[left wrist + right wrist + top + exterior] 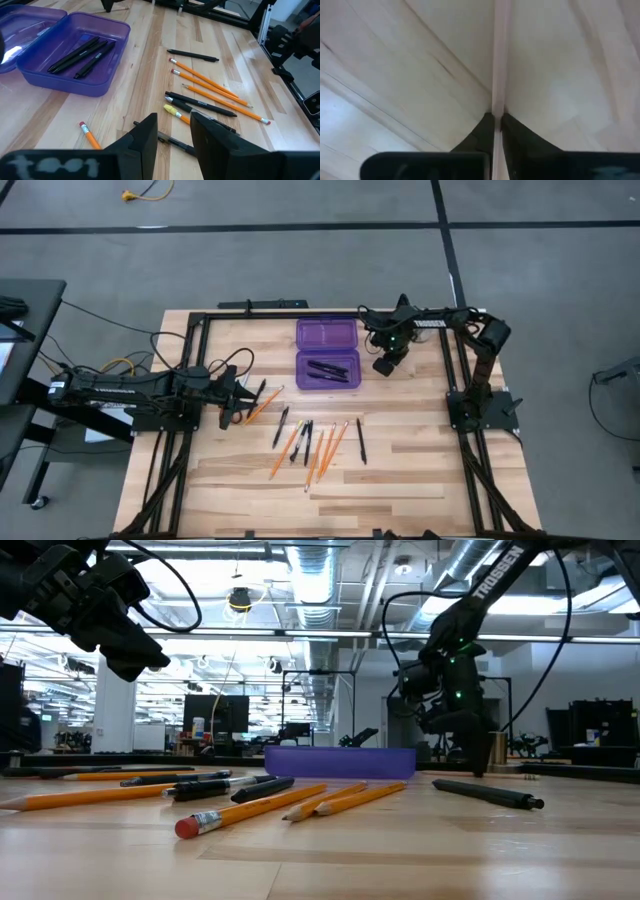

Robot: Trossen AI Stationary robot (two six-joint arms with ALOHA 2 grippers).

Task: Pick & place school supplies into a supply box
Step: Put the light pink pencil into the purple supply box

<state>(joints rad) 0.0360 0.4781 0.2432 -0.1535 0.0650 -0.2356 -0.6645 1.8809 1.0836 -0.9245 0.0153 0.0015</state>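
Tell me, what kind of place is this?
Probably a robotics lab or workshop: bare ceiling pipes and rows of monitors lie behind a wooden table framed by two robot arms, with a concrete floor.

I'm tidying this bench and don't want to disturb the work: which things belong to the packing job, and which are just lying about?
Job: purple pencil case; black pens inside it; loose orange pencils; loose black pens; pale pencil in the shut right pincer.
Lying about: yellow cable on the floor; black desk beside the table.
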